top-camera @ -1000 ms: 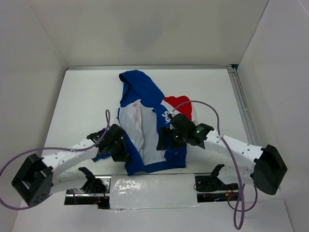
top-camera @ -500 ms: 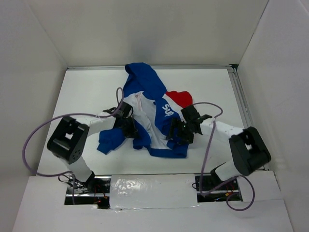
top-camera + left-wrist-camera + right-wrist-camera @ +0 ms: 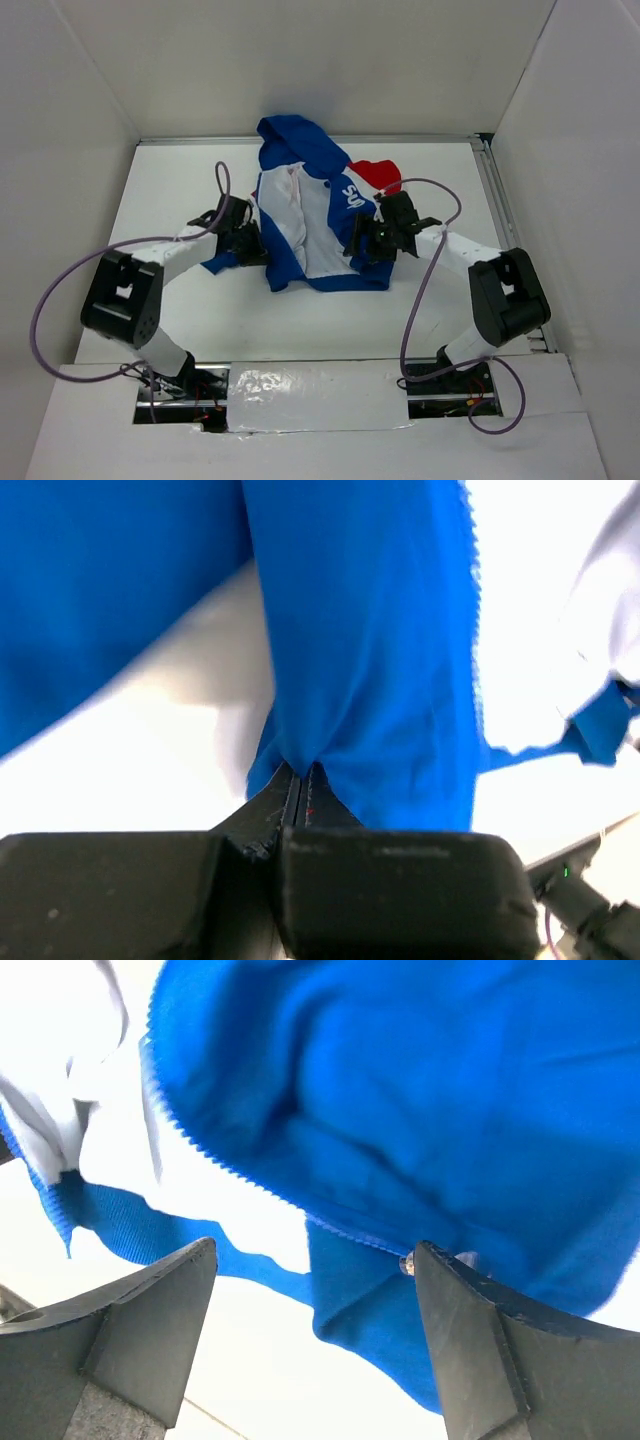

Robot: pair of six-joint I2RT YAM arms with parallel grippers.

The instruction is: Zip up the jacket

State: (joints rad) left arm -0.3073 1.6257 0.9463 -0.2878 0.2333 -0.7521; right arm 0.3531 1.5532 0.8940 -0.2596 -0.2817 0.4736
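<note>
Item: jacket (image 3: 303, 228), qty 1, royal blue w/ white lining, red panel and white lettering. Lies spread open on the white worktop (image 3: 170, 200), far-centre, hood toward the back wall, front unzipped. Zipper teeth (image 3: 232, 1167): 1 row visible along a blue edge in right wrist view. Arms: qty 2, 1 each side of the jacket; purple cables (image 3: 46, 301): qty 2, 1 per arm. Left fingers (image 3: 297, 798): pressed fully together, pinching a fold of blue fabric at the jacket's left side, cloth hanging straight off the tips. Right fingers (image 3: 362, 243): spread wide, gripping nothing; at the jacket's right front edge, blue fabric and teeth just beyond and between the tips.
</note>
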